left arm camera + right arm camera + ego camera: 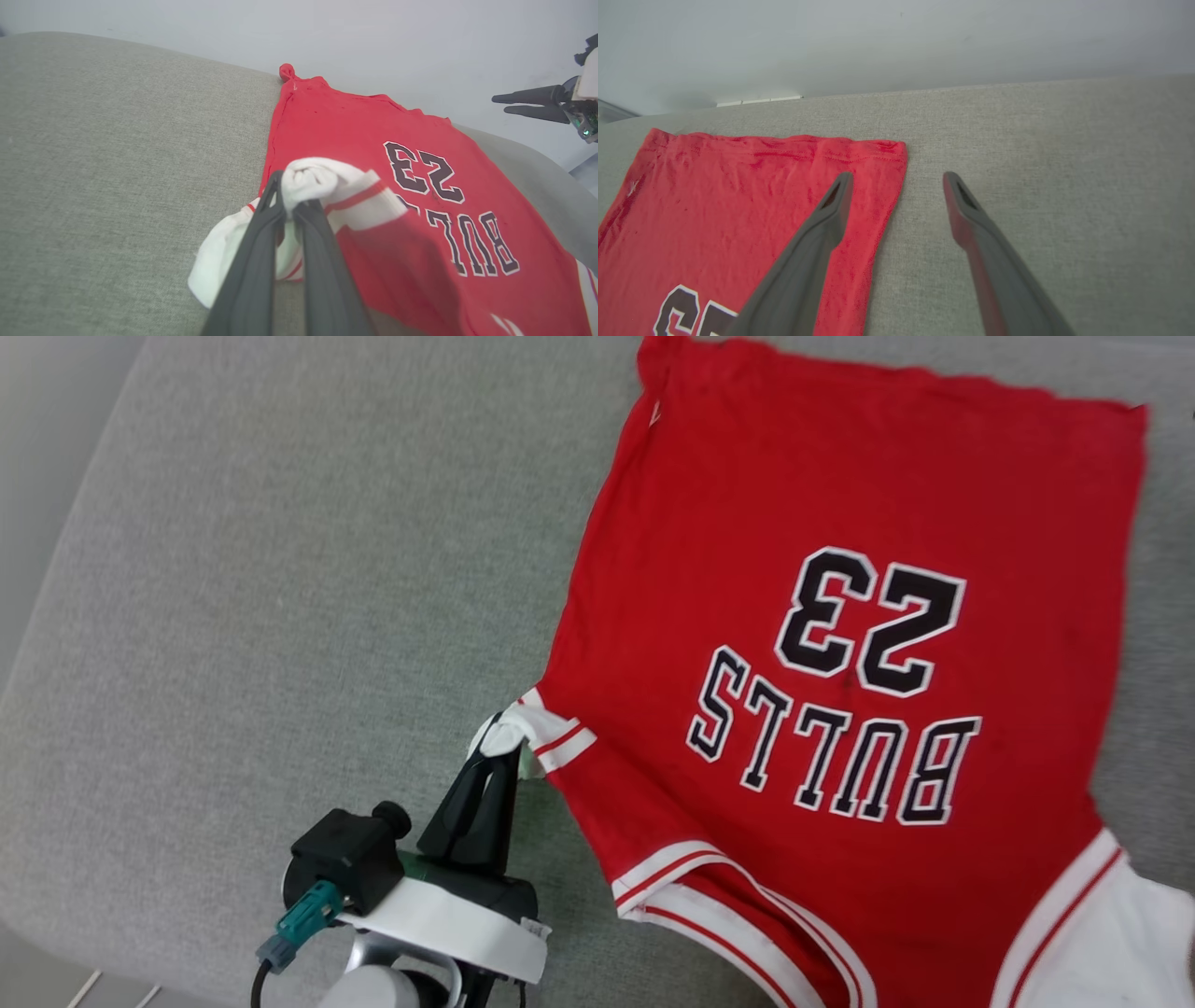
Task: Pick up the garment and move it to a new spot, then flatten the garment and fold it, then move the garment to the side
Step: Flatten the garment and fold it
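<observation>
On the grey cushion's right half: jersey, print-up, hem toward the far edge. My left gripper clamps its bunched white sleeve; my right gripper's jaws stand apart. Flattening step, I judge; next, draw that sleeve outward.

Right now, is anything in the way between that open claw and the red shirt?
Nothing visible. The right gripper hangs open above the garment at its hem corner, with bare grey cushion beside it. The left gripper is shut on the white sleeve.
</observation>
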Available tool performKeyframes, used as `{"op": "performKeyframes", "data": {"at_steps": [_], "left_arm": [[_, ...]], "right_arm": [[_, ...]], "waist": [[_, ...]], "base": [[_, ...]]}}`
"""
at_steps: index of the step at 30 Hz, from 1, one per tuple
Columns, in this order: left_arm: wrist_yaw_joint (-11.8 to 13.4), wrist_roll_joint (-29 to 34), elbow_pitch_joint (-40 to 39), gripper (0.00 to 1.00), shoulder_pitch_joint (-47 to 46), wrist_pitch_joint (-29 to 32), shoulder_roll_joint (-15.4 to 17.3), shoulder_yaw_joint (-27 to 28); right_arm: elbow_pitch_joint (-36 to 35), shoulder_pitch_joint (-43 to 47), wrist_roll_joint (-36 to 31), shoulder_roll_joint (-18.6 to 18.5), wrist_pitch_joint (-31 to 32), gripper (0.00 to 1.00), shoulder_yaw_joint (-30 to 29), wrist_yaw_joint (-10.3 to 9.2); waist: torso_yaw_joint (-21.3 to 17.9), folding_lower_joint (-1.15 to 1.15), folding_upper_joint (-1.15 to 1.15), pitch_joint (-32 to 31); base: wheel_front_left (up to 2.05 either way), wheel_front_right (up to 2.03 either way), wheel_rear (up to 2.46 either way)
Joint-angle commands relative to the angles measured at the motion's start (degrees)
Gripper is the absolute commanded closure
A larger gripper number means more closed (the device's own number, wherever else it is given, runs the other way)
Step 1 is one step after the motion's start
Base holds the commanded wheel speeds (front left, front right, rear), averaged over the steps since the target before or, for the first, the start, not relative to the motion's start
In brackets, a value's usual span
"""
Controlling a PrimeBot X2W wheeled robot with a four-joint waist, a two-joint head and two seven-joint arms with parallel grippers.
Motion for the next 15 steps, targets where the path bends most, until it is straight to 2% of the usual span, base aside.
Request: {"op": "performKeyframes", "data": {"at_steps": [1, 2, 3, 6, 10, 14, 15], "left_arm": [[-0.3, 0.5, -0.4, 1.00, -0.9, -0.3, -0.3, 0.0], [-0.5, 0.6, -0.8, 1.00, -1.3, -0.4, -0.6, -0.2], [-1.2, 1.2, -1.6, 1.00, -2.3, -0.6, -1.3, -0.3], [-1.7, 1.6, -1.9, 1.00, -2.9, -0.7, -1.8, -0.2], [-2.0, 2.1, -1.7, 1.00, -3.2, -0.9, -2.4, 0.0], [-2.4, 2.4, -1.3, 1.00, -3.0, -1.0, -2.8, 0.5], [-2.4, 2.4, -1.2, 1.00, -3.1, -1.0, -2.9, 0.6]], "right_arm": [[0.6, -1.8, -0.6, -0.4, 1.5, 0.00, 0.3, -0.02], [1.5, -3.6, -1.0, -0.6, 3.7, 0.00, 0.3, -0.02], [3.5, -8.2, -2.8, -1.0, 9.1, 0.00, 0.2, -0.02], [5.0, -10.7, -4.8, -0.5, 12.5, 0.00, 0.2, -0.02], [8.2, -10.4, -6.6, 0.9, 17.2, 0.00, 0.0, -0.02], [12.7, -7.3, -8.6, 3.0, 24.7, 0.00, -1.2, -0.03], [13.0, -7.1, -9.0, 3.2, 25.7, 0.13, -1.4, -0.05]], "waist": [[2.6, -0.02, 0.00, 3.7], [2.9, -0.02, 0.00, 4.5], [3.9, -0.02, 0.00, 6.9], [4.4, -0.02, 0.00, 8.8], [4.5, -0.02, 0.00, 10.2], [4.3, -0.02, 0.00, 10.4], [4.4, -0.02, 0.00, 10.4]], "base": [[0.00, 0.00, 0.00], [0.00, 0.00, 0.00], [0.00, 0.00, 0.00], [0.00, 0.00, 0.00], [0.00, 0.00, 0.00], [0.00, 0.00, 0.00], [0.00, 0.00, 0.00]]}}
